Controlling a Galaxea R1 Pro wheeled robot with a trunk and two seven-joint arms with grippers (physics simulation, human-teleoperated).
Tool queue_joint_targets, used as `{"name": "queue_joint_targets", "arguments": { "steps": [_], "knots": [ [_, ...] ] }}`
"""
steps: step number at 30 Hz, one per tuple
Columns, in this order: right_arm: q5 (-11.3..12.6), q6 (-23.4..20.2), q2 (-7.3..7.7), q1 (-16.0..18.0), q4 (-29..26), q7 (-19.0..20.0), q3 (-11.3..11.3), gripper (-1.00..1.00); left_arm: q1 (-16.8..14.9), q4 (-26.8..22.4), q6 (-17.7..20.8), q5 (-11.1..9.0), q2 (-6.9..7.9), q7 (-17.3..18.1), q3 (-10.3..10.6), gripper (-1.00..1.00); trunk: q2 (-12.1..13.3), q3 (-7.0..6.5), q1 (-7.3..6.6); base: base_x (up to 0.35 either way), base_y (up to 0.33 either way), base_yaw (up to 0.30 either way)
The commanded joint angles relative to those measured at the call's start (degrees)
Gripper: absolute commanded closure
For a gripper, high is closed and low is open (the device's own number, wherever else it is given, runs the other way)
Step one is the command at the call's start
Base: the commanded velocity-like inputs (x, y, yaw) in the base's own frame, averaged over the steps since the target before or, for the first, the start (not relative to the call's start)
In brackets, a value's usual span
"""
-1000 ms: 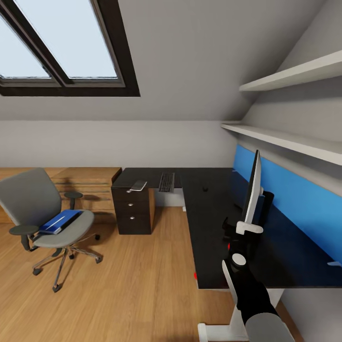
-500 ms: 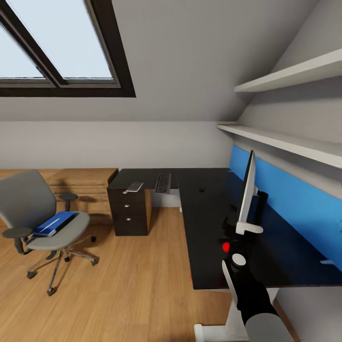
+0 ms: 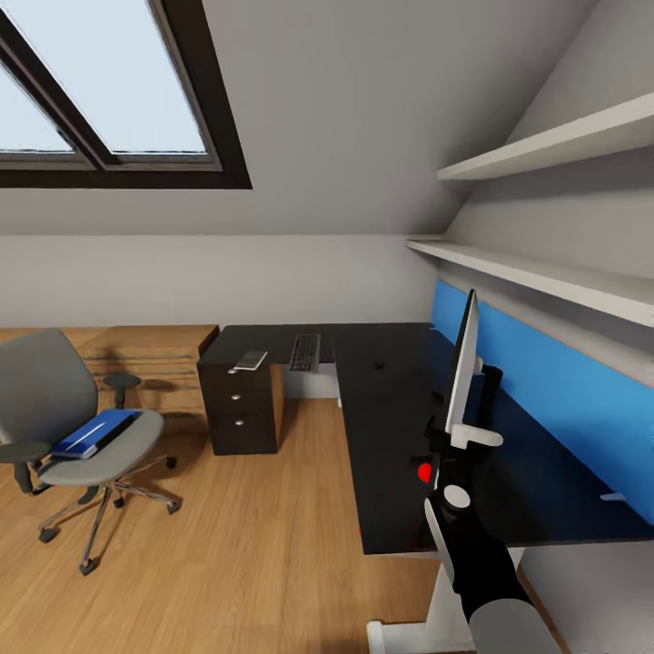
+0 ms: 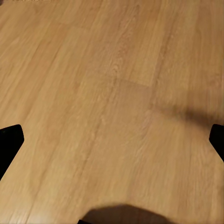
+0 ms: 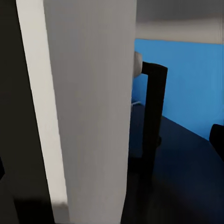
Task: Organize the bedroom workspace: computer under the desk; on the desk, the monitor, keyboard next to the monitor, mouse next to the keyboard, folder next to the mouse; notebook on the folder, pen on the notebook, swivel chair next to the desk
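Observation:
The monitor (image 3: 463, 363) stands edge-on on the black desk (image 3: 391, 454), in front of a blue wall panel. My right gripper (image 3: 459, 436) is open at the monitor's lower edge. In the right wrist view the monitor's pale grey back (image 5: 93, 102) lies between the spread fingers. The keyboard (image 3: 304, 351) and the mouse (image 3: 379, 364) lie on the desk's far part. A small flat grey thing (image 3: 250, 361), perhaps the notebook, rests above the drawers. The blue folder (image 3: 91, 433) lies on the swivel chair (image 3: 54, 400). My left gripper (image 4: 112, 140) hangs open over the wood floor. The computer and pen are out of view.
A low light-wood cabinet (image 3: 154, 350) stands along the back wall behind the chair. Two white shelves (image 3: 545, 272) jut out above the desk at the right. A skylight (image 3: 91, 91) sits in the sloped ceiling. Wood floor (image 3: 254, 527) lies between chair and desk.
The whole picture has shifted, so the camera has moved: desk, chair and monitor sit further left. My right gripper stays at the monitor's lower edge.

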State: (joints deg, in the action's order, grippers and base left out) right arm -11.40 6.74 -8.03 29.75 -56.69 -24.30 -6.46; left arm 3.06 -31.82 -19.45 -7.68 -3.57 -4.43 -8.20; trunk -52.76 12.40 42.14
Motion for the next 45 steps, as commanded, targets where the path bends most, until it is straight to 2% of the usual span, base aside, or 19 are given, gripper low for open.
{"name": "queue_joint_targets", "arguments": {
  "steps": [1, 16, 45],
  "knots": [
    [-0.4, 0.1, -0.06, 0.1, 0.0, -0.1, -0.1, -1.0, 0.0, -0.1, -0.1, -0.3, -0.03, 0.0, -0.1, -1.0, 0.0, 0.02, 0.01, 0.0, 0.0, -0.111],
    [-0.4, 0.1, -0.06, 0.0, 0.1, 0.0, -0.1, -1.0, 0.0, -0.1, -0.1, -0.3, -0.03, 0.0, -0.1, -1.0, 0.0, -0.85, 0.01, 0.0, 0.0, -0.149],
    [-0.4, 0.1, -0.1, 0.0, 0.3, 0.0, -0.1, -1.0, 0.0, -0.1, -0.1, -0.3, -0.03, 0.0, -0.1, -1.0, 0.0, -1.76, 0.01, 0.0, -0.025, -0.054]
  ]
}}
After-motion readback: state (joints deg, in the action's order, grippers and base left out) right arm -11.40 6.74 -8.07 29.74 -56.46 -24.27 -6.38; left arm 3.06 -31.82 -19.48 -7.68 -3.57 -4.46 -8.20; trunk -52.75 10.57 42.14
